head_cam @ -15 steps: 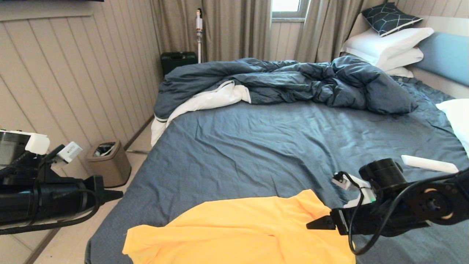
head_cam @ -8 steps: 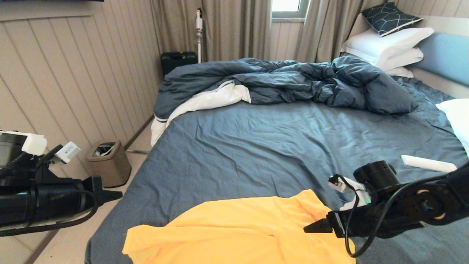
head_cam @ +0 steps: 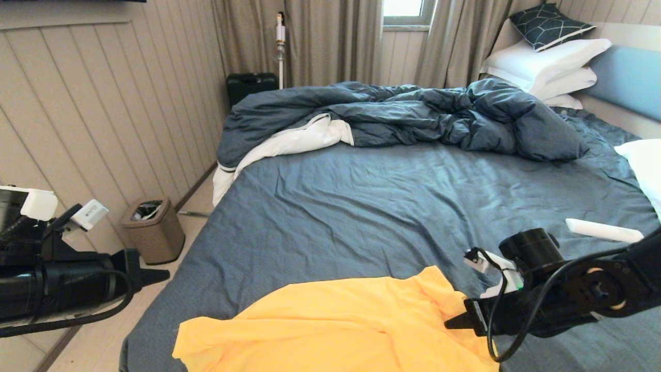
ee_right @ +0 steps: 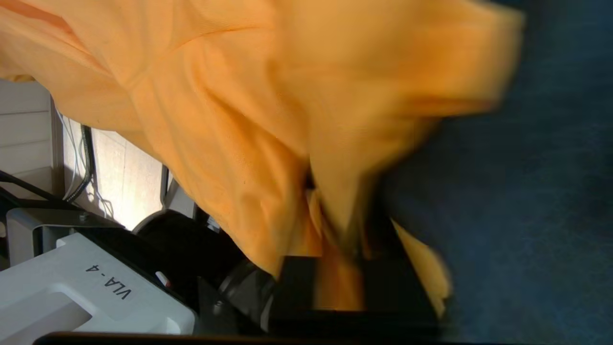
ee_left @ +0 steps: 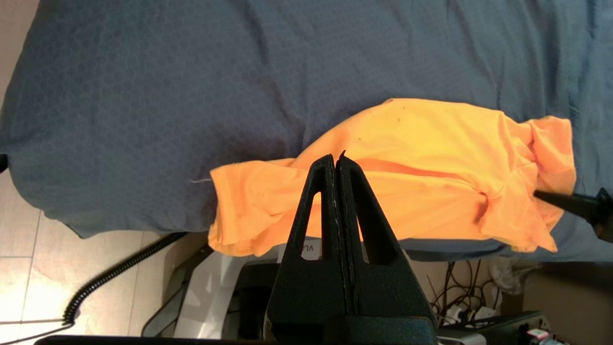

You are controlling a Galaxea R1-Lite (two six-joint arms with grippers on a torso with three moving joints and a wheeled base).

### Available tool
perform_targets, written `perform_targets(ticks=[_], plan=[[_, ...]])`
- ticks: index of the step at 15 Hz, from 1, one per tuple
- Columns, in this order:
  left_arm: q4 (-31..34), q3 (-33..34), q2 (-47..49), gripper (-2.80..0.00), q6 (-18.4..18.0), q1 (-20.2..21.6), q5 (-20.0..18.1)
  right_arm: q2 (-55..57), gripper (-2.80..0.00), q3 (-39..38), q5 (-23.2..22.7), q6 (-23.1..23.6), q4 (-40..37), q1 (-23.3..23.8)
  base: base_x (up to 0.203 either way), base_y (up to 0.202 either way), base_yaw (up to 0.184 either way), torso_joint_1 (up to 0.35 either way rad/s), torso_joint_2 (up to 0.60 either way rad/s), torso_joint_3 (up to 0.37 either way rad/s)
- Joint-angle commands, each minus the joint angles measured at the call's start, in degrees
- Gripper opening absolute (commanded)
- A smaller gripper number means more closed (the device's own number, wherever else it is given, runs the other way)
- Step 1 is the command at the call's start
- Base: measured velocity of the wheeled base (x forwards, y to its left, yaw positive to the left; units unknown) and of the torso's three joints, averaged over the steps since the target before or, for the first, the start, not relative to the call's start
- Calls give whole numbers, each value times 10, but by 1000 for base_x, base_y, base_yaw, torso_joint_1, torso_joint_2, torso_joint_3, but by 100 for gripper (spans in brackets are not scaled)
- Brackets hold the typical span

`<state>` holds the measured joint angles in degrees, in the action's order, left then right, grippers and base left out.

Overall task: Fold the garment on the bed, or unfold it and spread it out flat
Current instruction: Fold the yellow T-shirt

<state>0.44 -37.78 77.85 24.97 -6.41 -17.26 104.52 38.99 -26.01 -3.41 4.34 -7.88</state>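
Head view, near edge of bed [head_cam: 330, 206]: yellow-orange garment [head_cam: 330, 330], rumpled; right hand [head_cam: 448, 324] pinched on its right edge. Left wrist: left hand [ee_left: 336, 160] closed, empty, above floor. Right wrist: fabric bunched between fingers.

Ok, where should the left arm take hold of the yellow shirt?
Judging by its pose, the sleeve end of the garment nearest the left gripper, approached from the bed's left edge. That end lies flat and free; the right gripper already pinches the bunched opposite end.
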Motion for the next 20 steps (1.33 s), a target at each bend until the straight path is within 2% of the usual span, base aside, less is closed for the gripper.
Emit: perform_targets(ticks=[1,3,9,13,20], plan=[[0,1,-3,-280,2,0,-2,3,-280,5,-2,0,1,5,0,0,0,0,0,0],[0,0,-3,-280,3,0,-3,3,-280,18,-1,1,1,20,0,0,0,0,0,0],[-1,-5,-4,-280,3,0,-3,6,-280,81,1,12,-6,116,0,0,0,0,0,0],[-2,-11,0,-280,3,-1,-3,35,-280,128,1,46,-42,192,0,0,0,0,0,0],[-2,-17,5,-280,3,-8,-4,79,-280,174,1,91,-49,303,0,0,0,0,0,0]])
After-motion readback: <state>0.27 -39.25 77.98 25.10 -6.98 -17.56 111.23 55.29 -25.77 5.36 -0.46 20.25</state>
